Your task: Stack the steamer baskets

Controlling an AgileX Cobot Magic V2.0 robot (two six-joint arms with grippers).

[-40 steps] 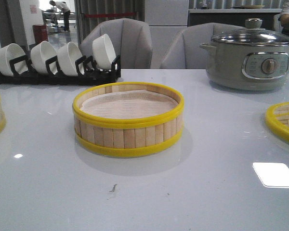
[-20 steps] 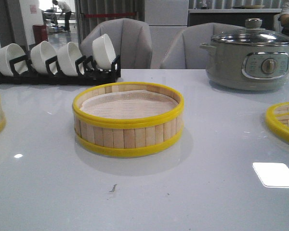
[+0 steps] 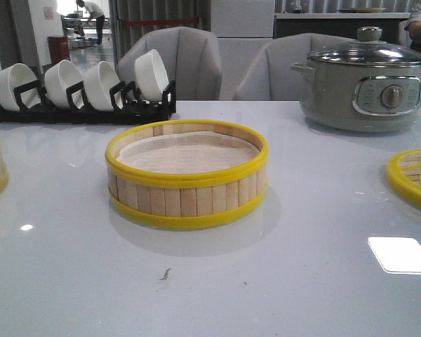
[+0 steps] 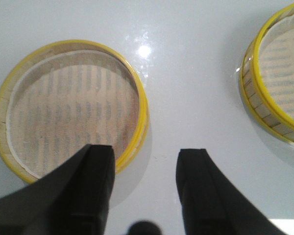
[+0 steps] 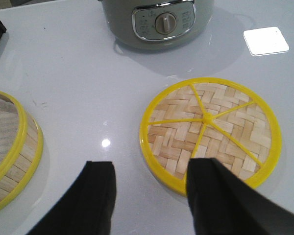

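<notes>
A: Since the earlier frames nothing on the table has moved; only a person far in the background has shifted. The centre steamer basket [image 3: 186, 175] sits at the same place, mid-table.

B: And the grippers?

A: The left gripper [image 4: 144, 188] is wide open w/ nothing between the jaws. It hangs over the near rim of the left steamer basket [image 4: 71, 107]; one finger overlaps the rim, the other is over bare table. The right gripper [image 5: 149, 193] is also wide open and empty, at the edge of the woven lid [image 5: 210, 132].

B: What can go wrong, in your opinion?

A: I think the lid is very flat, so the fingers may slide on its thin yellow rim and push it toward the electric pot [image 5: 157, 22]. On the left, if the grip takes only one wall, the basket may tilt and land off-centre on the middle one.
</notes>
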